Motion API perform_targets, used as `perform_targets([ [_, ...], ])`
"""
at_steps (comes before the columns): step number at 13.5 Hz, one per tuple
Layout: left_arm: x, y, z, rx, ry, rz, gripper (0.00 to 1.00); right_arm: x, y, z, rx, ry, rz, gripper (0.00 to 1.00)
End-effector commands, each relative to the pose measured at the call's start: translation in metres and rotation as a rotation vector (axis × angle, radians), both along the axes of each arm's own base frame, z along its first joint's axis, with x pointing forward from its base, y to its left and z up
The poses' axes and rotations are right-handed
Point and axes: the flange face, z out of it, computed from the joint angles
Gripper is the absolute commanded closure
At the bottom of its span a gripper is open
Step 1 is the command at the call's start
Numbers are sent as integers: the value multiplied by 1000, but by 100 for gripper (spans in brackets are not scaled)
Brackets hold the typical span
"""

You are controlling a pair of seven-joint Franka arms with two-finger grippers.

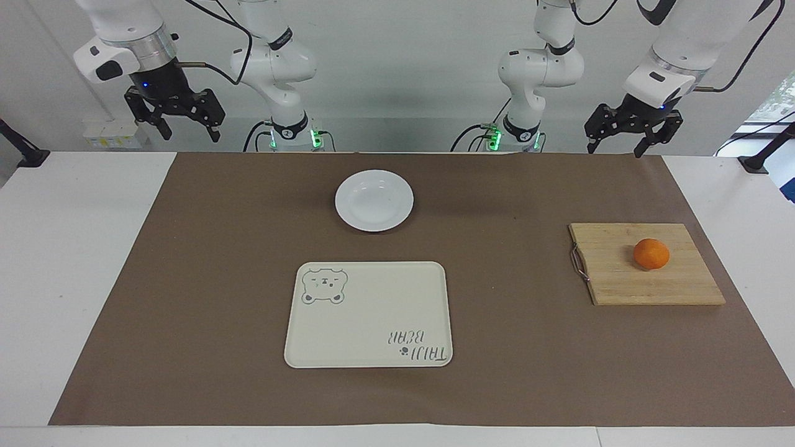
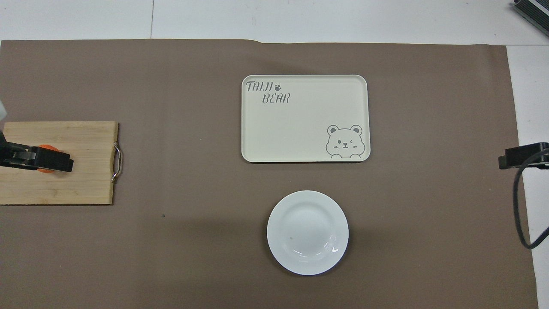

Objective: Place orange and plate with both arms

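The orange (image 1: 651, 254) rests on a wooden cutting board (image 1: 621, 282) toward the left arm's end of the table. The white plate (image 1: 374, 200) lies on the brown mat close to the robots, about midway between the arms. My left gripper (image 1: 615, 149) hangs open in the air over the cutting board's end of the table, holding nothing. In the overhead view one of its fingers (image 2: 51, 159) covers most of the orange (image 2: 47, 148). My right gripper (image 1: 190, 135) is raised and open at the right arm's end, also holding nothing. The plate (image 2: 307, 232) has nothing on it.
A cream rectangular tray (image 1: 372, 298) with a bear drawing lies farther from the robots than the plate. The cutting board (image 2: 64, 184) has a metal handle (image 2: 117, 162) on the side toward the tray. A brown mat (image 1: 186, 279) covers the table's middle.
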Motion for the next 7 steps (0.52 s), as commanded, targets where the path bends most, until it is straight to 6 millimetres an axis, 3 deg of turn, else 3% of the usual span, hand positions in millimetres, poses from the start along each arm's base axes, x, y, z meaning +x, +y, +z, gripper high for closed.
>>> perform_targets([
  [1, -6, 5, 6, 10, 6, -8, 0, 3, -5, 3, -8, 3, -29, 0],
  [7, -5, 5, 5, 9, 0, -7, 0, 1, -5, 3, 7, 0, -23, 0],
])
